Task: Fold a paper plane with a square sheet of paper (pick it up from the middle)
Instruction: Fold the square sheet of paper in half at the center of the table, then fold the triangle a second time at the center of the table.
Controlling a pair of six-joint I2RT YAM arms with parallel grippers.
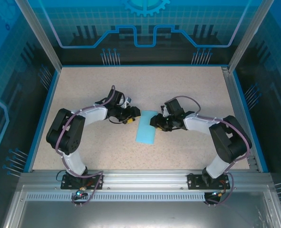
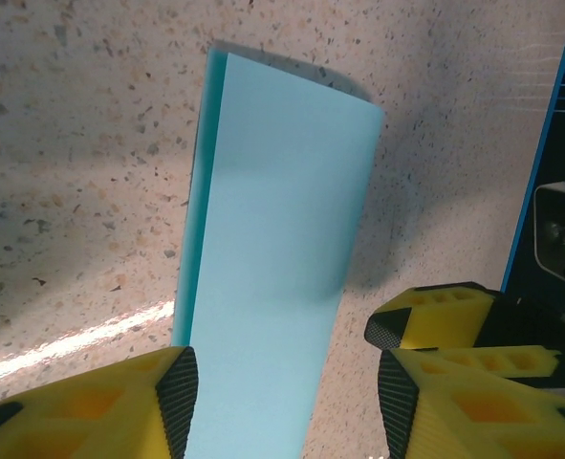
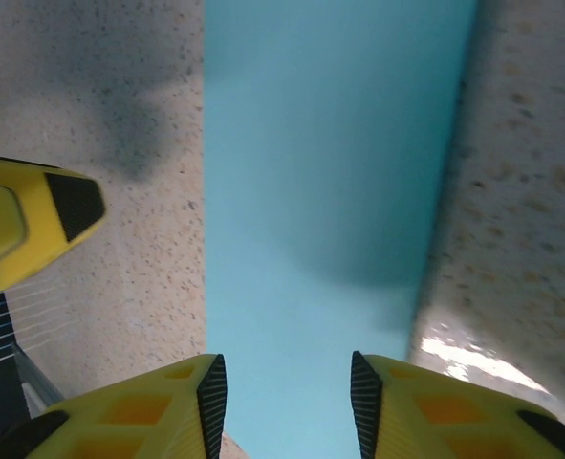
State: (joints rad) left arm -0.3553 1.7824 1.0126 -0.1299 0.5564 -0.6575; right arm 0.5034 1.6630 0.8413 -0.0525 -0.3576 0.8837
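Note:
The light blue square sheet of paper [image 1: 146,127] lies flat on the speckled table, folded in half into a long narrow rectangle, not a paper plane. In the left wrist view the paper [image 2: 272,258] shows a darker lower layer along its left edge. My left gripper [image 1: 133,114] hovers at the strip's far left corner, open, its jaws [image 2: 287,392] straddling the paper without pinching it. My right gripper [image 1: 155,122] stands at the strip's right edge, open too [image 3: 287,402], over the paper [image 3: 330,172]. The two grippers face each other closely.
The table [image 1: 83,90] is bordered by blue rails and aluminium posts, with a metal rail along the near edge [image 1: 140,178]. A yellow finger of the other gripper shows in each wrist view: right fingers [image 2: 435,320], left fingers [image 3: 43,220].

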